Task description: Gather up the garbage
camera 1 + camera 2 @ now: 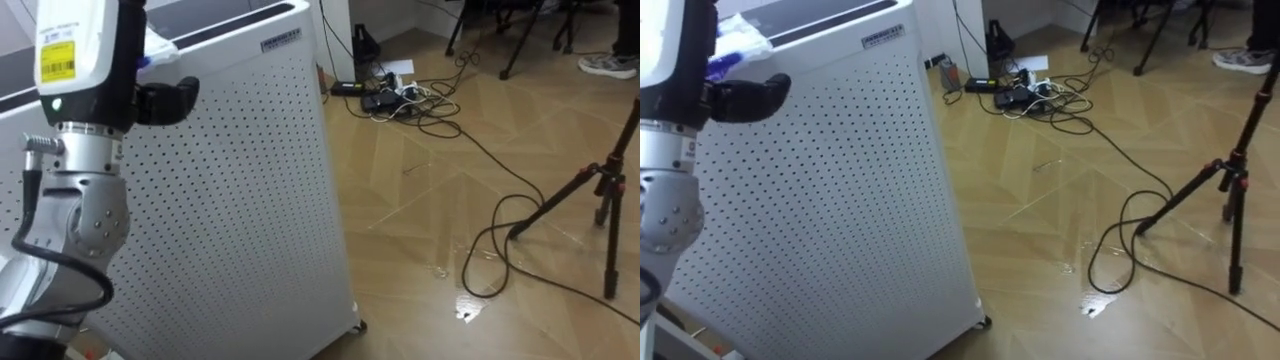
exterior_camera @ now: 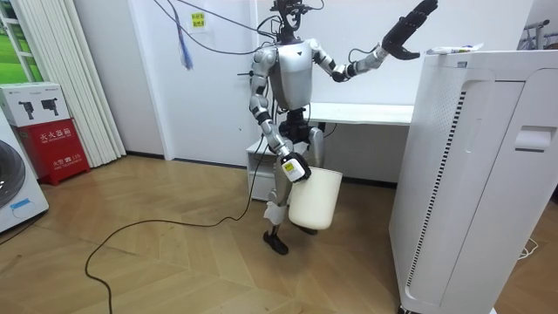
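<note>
The robot is standing just beside a tall white air purifier, between it and a white desk behind. Its left hand is hovering raised above the purifier's top edge, fingers stretched out and grasping nothing. The garbage, a crumpled white-and-blue wrapper, is lying on the purifier's top, just behind that hand. The right hand is hanging low on the side away from the purifier, clenching the rim of a white waste bin. Beyond the purifier, black cables are trailing over the wooden floor near a tripod.
</note>
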